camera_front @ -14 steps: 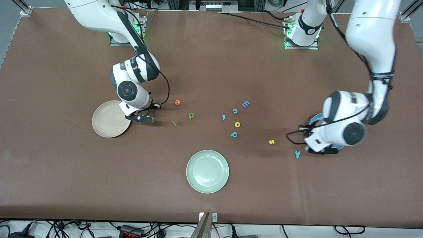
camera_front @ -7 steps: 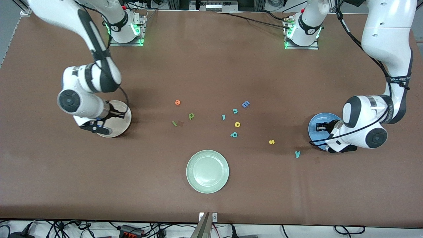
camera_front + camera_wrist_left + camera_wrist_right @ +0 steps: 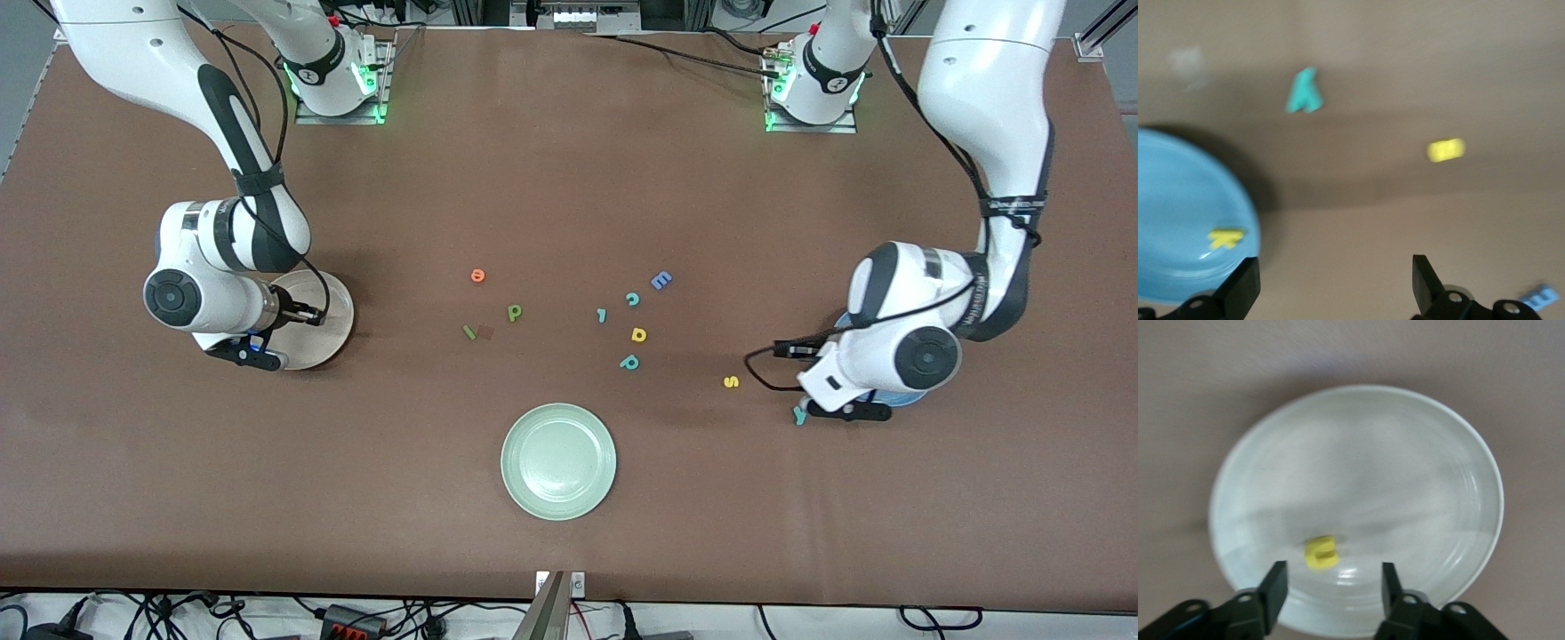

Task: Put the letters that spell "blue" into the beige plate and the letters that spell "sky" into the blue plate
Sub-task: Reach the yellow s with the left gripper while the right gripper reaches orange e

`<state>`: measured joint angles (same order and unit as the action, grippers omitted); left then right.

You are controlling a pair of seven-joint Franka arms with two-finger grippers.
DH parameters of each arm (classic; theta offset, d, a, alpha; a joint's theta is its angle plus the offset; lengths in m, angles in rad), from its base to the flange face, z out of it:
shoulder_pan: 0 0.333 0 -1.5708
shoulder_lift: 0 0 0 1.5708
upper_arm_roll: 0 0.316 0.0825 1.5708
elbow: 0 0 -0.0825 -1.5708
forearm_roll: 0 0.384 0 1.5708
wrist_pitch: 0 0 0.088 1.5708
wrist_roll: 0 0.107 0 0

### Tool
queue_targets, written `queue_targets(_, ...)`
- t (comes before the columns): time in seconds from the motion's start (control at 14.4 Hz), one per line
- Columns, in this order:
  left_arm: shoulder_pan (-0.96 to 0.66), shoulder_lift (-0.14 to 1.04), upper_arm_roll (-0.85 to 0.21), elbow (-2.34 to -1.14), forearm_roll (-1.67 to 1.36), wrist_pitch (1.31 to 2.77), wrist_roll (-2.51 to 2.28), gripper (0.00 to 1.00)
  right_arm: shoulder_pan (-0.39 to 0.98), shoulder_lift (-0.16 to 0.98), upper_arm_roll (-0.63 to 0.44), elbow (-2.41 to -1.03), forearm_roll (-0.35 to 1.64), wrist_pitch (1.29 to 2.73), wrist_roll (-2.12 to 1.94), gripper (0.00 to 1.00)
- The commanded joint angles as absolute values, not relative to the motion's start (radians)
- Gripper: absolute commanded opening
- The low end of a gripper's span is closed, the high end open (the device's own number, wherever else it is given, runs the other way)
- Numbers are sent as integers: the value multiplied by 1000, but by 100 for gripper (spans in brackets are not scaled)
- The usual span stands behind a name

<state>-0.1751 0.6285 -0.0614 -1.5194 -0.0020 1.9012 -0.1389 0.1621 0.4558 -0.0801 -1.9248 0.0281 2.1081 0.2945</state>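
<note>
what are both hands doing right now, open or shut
Left hand: open, empty, beside the blue plate.
Right hand: open, empty, over the beige plate.

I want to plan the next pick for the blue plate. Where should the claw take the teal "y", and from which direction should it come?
The teal "y" lies flat on the bare table beside the blue plate, so coming straight down from above looks best. Probably close the open left claw across the narrow stem rather than the spread fork.
</note>
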Motion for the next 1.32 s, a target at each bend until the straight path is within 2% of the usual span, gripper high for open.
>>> queue_targets(0.0,-280,706,-51,-1477,15,1980,-155,100,196,408,-57,-1862,35,2002,302,100)
queue_targets(0.21,-299,742,-48,-1489,17,2066,-198,100,245,403,6,-1870,99,2008,336,100)
queue_targets(0.49,-261,742,-55,-1588,11,2187,-193,100,365,417,9,-1876,117,2042,368,100)
queue_targets(0.63,-262,744,-55,-1589,11,2192,-189,83,412,445,9,-1882,117,2077,448,100)
queue_targets(0.7,-264,745,-55,-1591,11,2197,-189,78,458,474,9,-1882,118,2098,497,100)
queue_targets(0.84,-267,747,-55,-1589,9,2198,-189,75,521,518,9,-1882,117,2153,624,93)
queue_targets(1.04,-275,746,-55,-1580,2,2198,-198,75,575,566,9,-1882,118,2256,733,85)
queue_targets(1.25,-276,747,-55,-1578,-18,2215,-199,75,597,571,9,-1885,118,2266,765,73)
